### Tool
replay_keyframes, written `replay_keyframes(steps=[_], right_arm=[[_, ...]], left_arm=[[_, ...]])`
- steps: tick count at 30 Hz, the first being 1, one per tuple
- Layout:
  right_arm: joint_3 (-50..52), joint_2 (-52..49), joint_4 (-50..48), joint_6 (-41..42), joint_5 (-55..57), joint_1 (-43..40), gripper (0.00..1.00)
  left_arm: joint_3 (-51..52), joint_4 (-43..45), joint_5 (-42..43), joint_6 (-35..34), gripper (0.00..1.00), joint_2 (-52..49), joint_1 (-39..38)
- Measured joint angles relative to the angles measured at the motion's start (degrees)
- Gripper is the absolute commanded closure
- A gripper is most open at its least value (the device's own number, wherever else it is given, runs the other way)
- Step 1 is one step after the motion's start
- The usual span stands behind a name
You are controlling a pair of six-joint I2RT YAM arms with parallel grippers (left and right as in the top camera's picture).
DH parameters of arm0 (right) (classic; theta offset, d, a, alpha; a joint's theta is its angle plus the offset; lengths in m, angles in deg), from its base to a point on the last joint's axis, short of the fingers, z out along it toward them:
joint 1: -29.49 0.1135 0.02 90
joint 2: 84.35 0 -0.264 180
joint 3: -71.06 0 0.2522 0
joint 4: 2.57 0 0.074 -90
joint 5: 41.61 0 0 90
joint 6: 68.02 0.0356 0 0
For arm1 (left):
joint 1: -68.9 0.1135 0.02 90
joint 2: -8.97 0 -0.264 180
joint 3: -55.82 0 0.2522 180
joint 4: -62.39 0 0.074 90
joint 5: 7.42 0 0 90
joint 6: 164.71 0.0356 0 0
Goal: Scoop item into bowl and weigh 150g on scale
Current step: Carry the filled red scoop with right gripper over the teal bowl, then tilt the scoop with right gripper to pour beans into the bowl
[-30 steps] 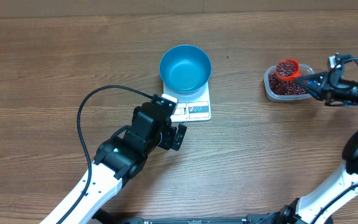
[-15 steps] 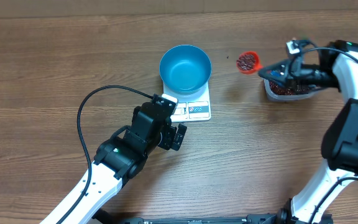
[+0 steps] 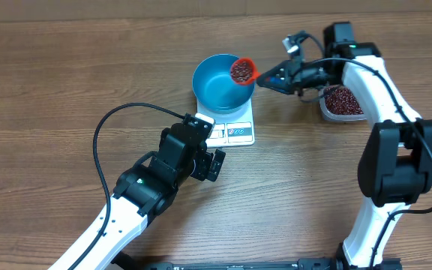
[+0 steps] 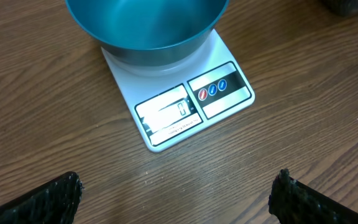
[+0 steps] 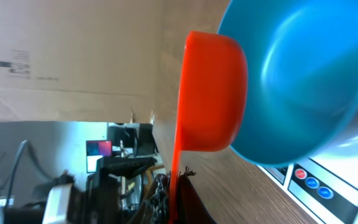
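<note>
The blue bowl [image 3: 220, 84] stands on the white scale [image 3: 237, 133], and its inside shows only blue. My right gripper [image 3: 273, 77] is shut on the handle of a red scoop [image 3: 243, 71], which holds dark red beans [image 3: 240, 70] over the bowl's right rim. In the right wrist view the scoop [image 5: 213, 93] hangs on edge beside the bowl [image 5: 309, 74], above the scale [image 5: 328, 186]. My left gripper [image 3: 209, 146] stands open and empty by the scale's front left corner. The left wrist view shows the bowl [image 4: 145, 28] and the scale [image 4: 191, 106] ahead of the gripper [image 4: 179, 199].
A clear plastic container [image 3: 323, 105] with more beans [image 3: 343, 99] sits on the wooden table at the right, under my right forearm. A black cable [image 3: 107, 131] loops from the left arm over the table.
My right gripper has carried the loaded scoop leftward from above the container to the bowl's right rim. The left arm has stayed still.
</note>
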Motion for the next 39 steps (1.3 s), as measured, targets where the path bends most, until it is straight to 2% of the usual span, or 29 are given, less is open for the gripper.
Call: replay_keyframes(steps=[4, 10, 20, 30, 39], right_arm=[[-1.86, 0.00, -0.31, 4.83, 7.30, 3.56, 0.96], [-7.08, -0.02, 3.17, 7.52, 21.49, 8.26, 0.96], [-18.10, -0.04, 11.10, 8.02, 51.82, 17.42, 0.96], [-19.69, -0.07, 14.29, 5.42, 77.68, 26.36, 0.96], [-19.69, -0.07, 14.34, 4.26, 85.11, 28.68, 0.96]], left_arm=[[0.00, 0.00, 0.00, 0.00, 0.01, 0.00, 0.00], [0.00, 0.00, 0.00, 0.00, 0.00, 0.00, 0.00], [0.00, 0.00, 0.00, 0.00, 0.00, 0.00, 0.00], [0.00, 0.00, 0.00, 0.00, 0.01, 0.00, 0.00], [0.00, 0.00, 0.00, 0.02, 0.00, 0.00, 0.00]])
